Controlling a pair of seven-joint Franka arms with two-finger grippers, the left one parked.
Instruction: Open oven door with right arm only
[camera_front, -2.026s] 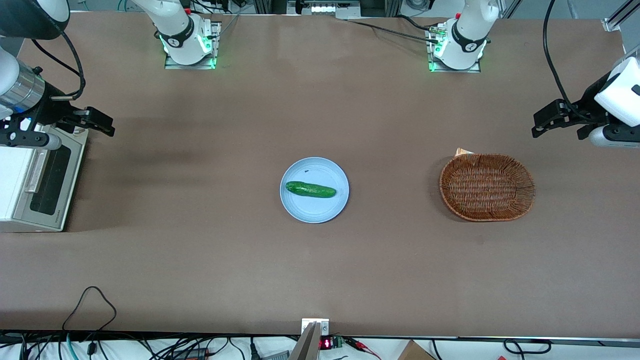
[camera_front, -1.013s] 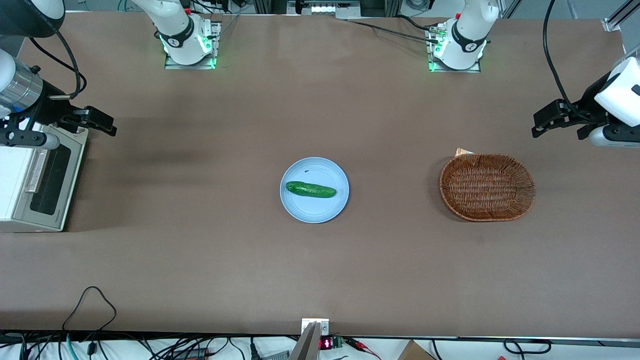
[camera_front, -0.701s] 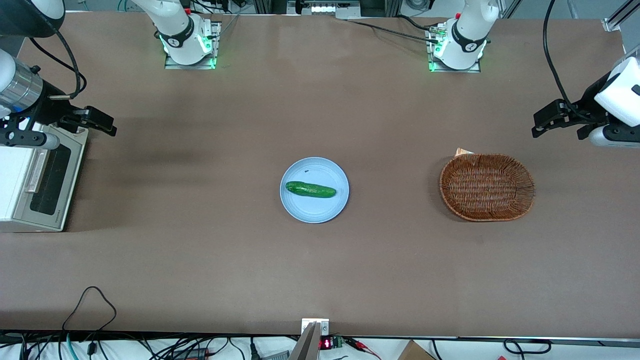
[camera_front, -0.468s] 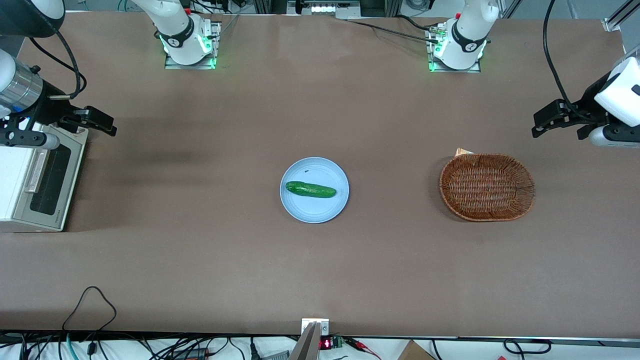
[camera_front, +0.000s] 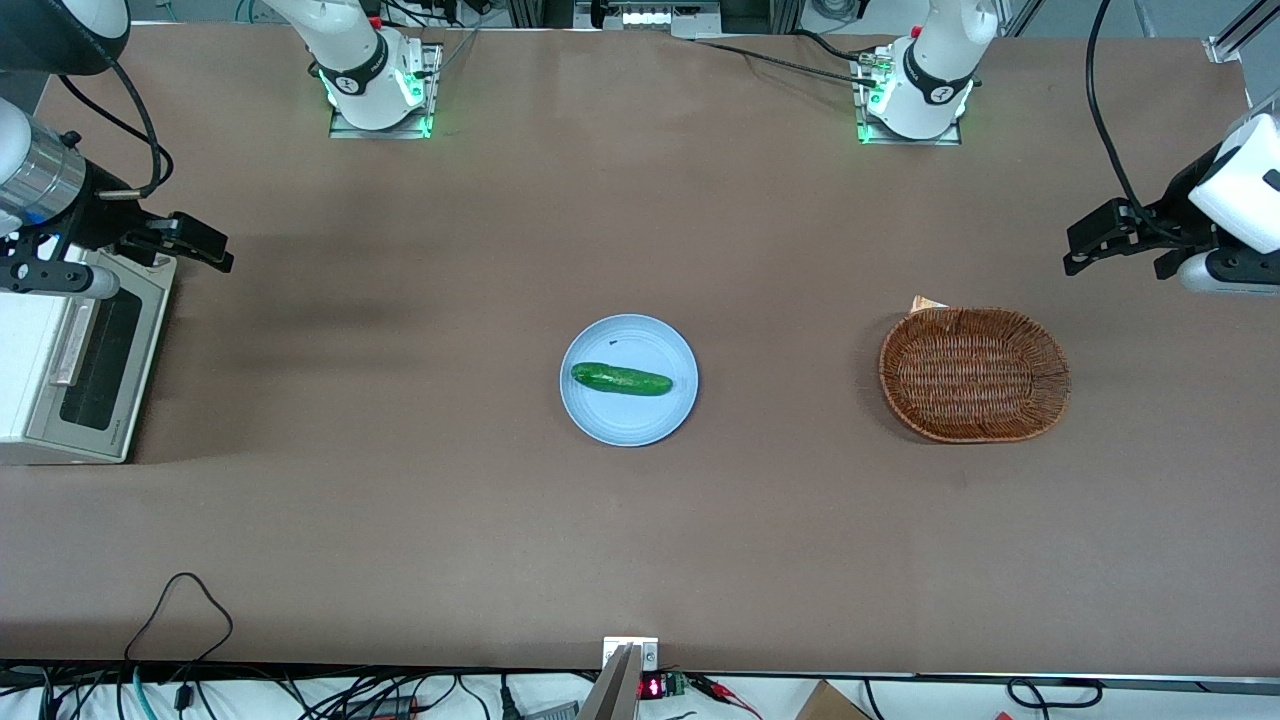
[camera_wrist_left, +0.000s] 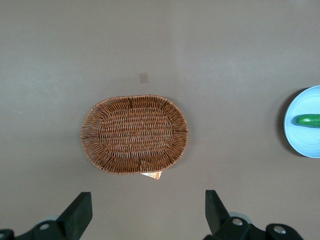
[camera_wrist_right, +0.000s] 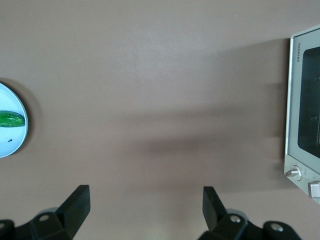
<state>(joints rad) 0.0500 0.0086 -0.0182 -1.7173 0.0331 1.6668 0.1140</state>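
Note:
The small white toaster oven (camera_front: 30, 350) stands at the working arm's end of the table. Its oven door (camera_front: 95, 360) looks shut, with the dark glass window and the silver bar handle (camera_front: 68, 340) facing the middle of the table. My right arm (camera_front: 40, 185) hangs above the end of the oven farther from the front camera. The gripper (camera_front: 170, 243) is open and holds nothing, above bare table in front of the oven. The right wrist view shows the oven door (camera_wrist_right: 305, 115), apart from the open gripper (camera_wrist_right: 145, 200).
A blue plate (camera_front: 640, 420) with a green cucumber (camera_front: 620, 379) sits mid-table; the plate (camera_wrist_right: 10, 145) also shows in the right wrist view. A wicker basket (camera_front: 1060, 375) lies toward the parked arm's end. Brown table (camera_front: 400, 400) lies between oven and plate.
Two seconds ago the right arm's wrist shifted slightly to the left in the front view. Over the last second nothing has visibly moved.

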